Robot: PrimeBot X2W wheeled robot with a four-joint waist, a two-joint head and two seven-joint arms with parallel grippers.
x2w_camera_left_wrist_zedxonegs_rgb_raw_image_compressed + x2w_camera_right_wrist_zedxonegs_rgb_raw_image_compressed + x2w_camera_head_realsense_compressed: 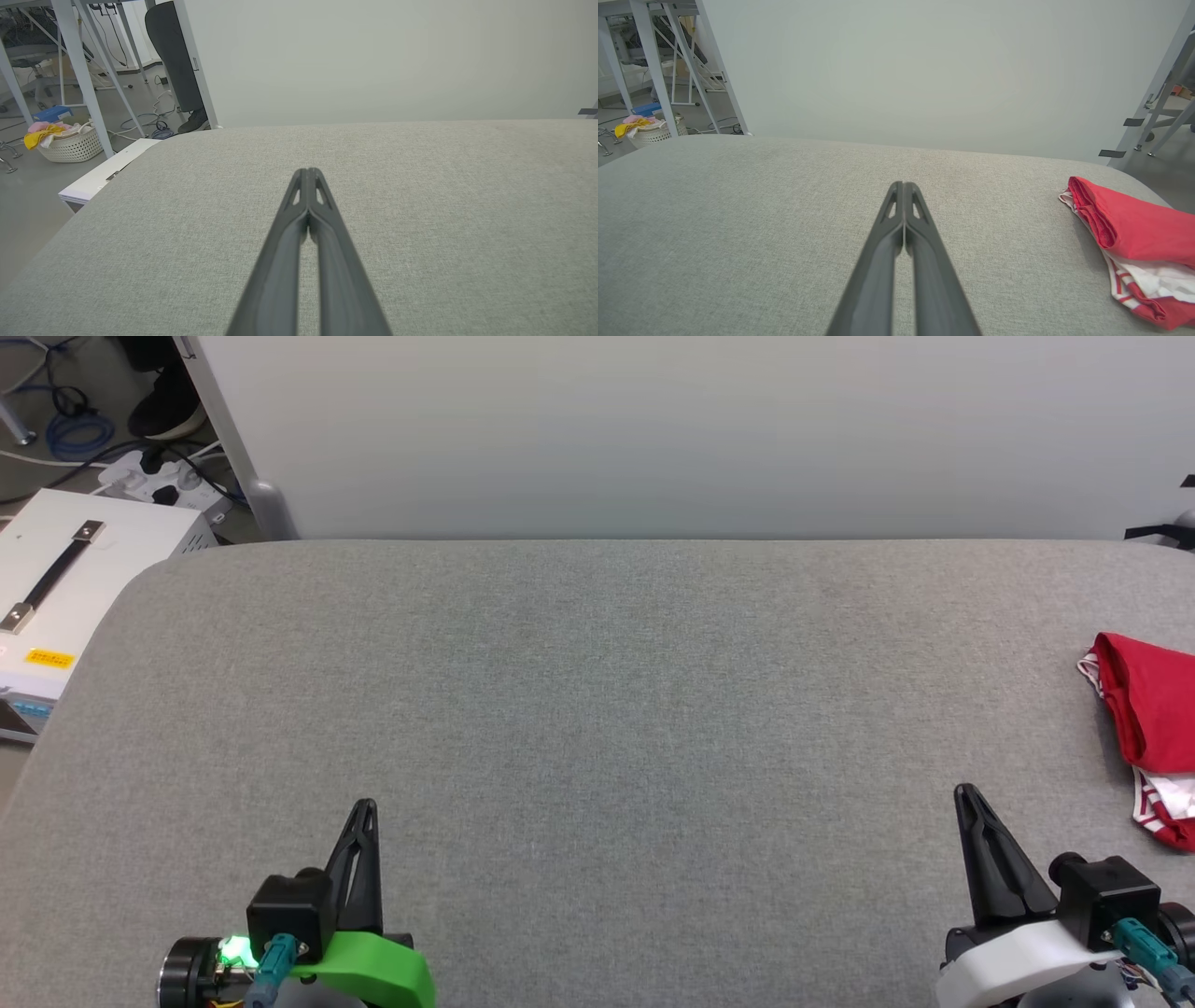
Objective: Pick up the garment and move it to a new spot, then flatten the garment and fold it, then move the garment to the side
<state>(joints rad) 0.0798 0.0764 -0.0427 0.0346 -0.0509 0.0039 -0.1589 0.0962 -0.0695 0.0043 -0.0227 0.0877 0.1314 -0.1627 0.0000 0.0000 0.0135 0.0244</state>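
Garment point(1150, 714) bunched at 3 o'clock, table point(597, 709) R edge. L gripper point(367, 807) 7 o'clock, R gripper point(965, 793) 5 o'clock: both pressed together, empty. Prob light, limp; pinch red top fold.

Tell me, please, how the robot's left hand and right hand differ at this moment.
The dark two-fingered left hand sits on a bright green bracket beside a lit green light; the dark two-fingered right hand sits on a white bracket. The red and white garment lies close to the right hand, on its outer side, but far across the grey fabric surface from the left hand. Both are shut, empty and point forward.
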